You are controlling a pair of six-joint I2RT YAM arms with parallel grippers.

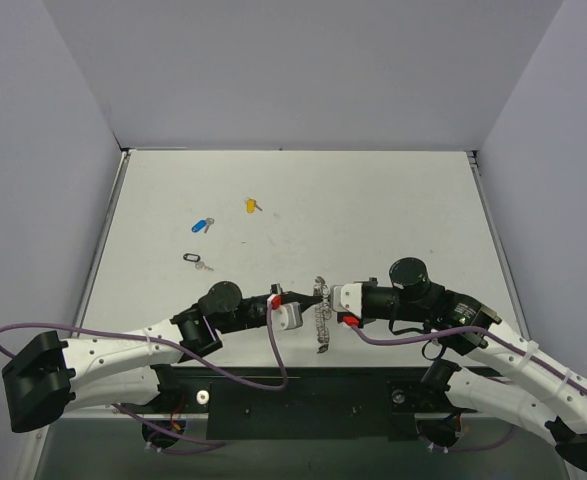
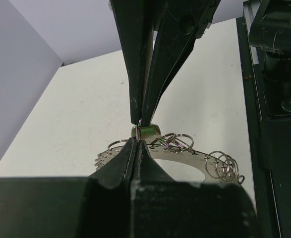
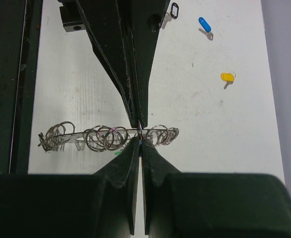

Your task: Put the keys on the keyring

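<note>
- Meeting at the keyring rim — right gripper looks clenched on the green key, left gripper clamped on the keyring itself.
- Well beyond the keyring lie the blue key, yellow key, black key — not yet threaded.

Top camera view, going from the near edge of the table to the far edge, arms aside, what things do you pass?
keyring → black key → blue key → yellow key
</note>
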